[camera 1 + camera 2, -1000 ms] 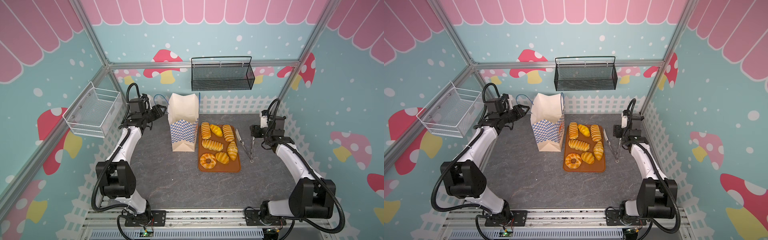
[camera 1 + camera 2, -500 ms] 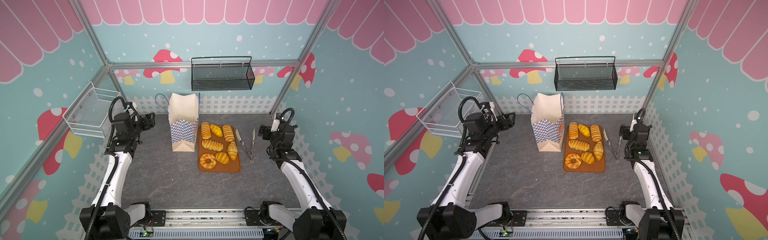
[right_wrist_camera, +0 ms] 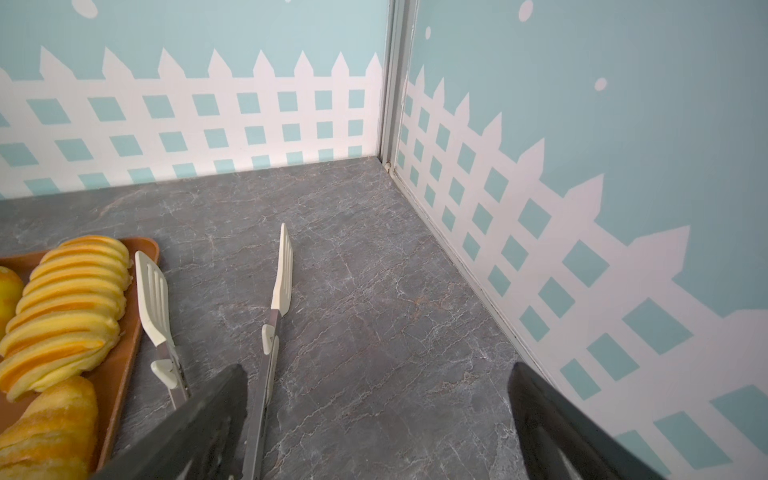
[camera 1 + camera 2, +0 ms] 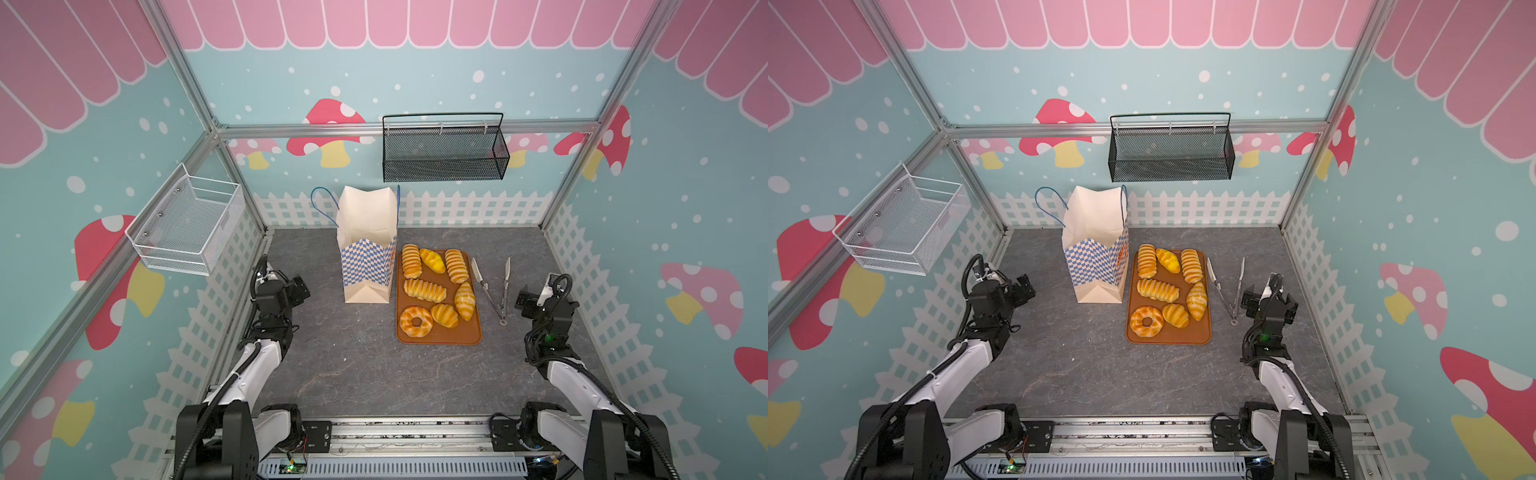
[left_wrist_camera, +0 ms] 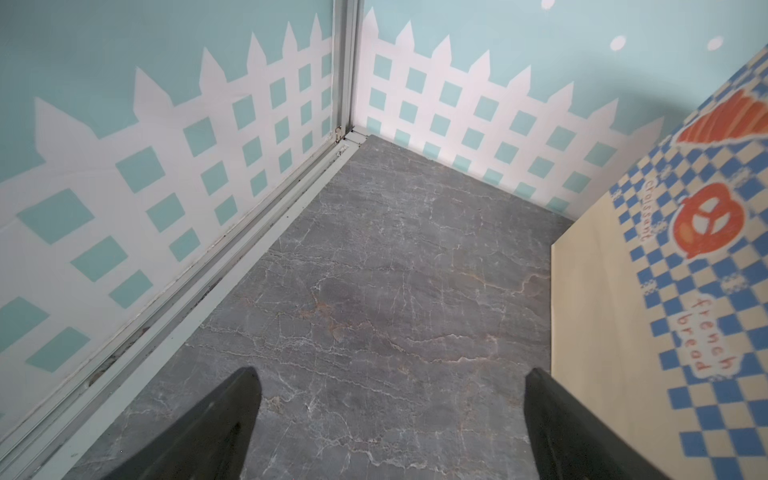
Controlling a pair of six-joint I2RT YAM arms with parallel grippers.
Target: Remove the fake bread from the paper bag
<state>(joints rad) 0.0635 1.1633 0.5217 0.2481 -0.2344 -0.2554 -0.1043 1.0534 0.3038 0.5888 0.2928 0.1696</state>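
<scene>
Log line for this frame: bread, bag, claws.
fake bread: seven on tray | paper bag: upright beside tray | left claw: open, empty | right claw: open, empty, by tongs

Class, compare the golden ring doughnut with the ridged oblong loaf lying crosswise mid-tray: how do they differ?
The golden ring doughnut is round with a hole; the ridged oblong loaf is long and solid. The doughnut sits at the brown tray's near left corner; the loaf lies farther back, mid-tray. Both are glossy, golden and rest on the tray.
</scene>
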